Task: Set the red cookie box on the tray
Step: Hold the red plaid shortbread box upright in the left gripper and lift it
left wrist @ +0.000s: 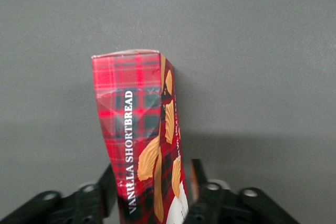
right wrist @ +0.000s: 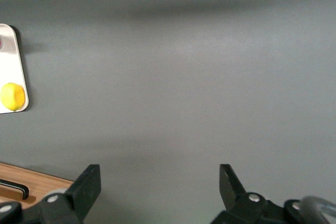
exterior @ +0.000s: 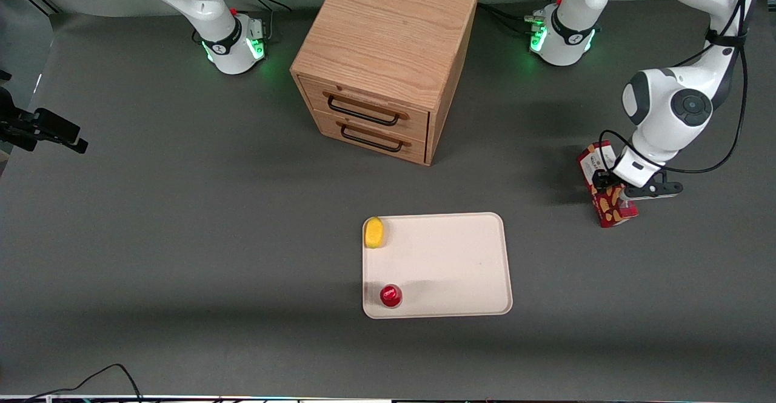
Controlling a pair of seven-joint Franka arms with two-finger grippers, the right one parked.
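A: Front view, item one?
B: Red cookie box [exterior: 606,194], toward the working arm's end of the table, well apart from the tray [exterior: 448,263]. Gripper [exterior: 613,186] at its middle. Tray already carries a yellow fruit [exterior: 374,232] and a small round red object [exterior: 391,296].

A: Left wrist view?
B: Box [left wrist: 139,140] clamped between both fingers [left wrist: 197,179]; grasp looks secure.

A: Right wrist view?
B: Tray edge [right wrist: 18,72], yellow fruit and a corner of the wooden drawer unit.

A: Step?
B: Box grasped, probably at pickup. Next: carry it to the tray's bare part, clear of the red object.
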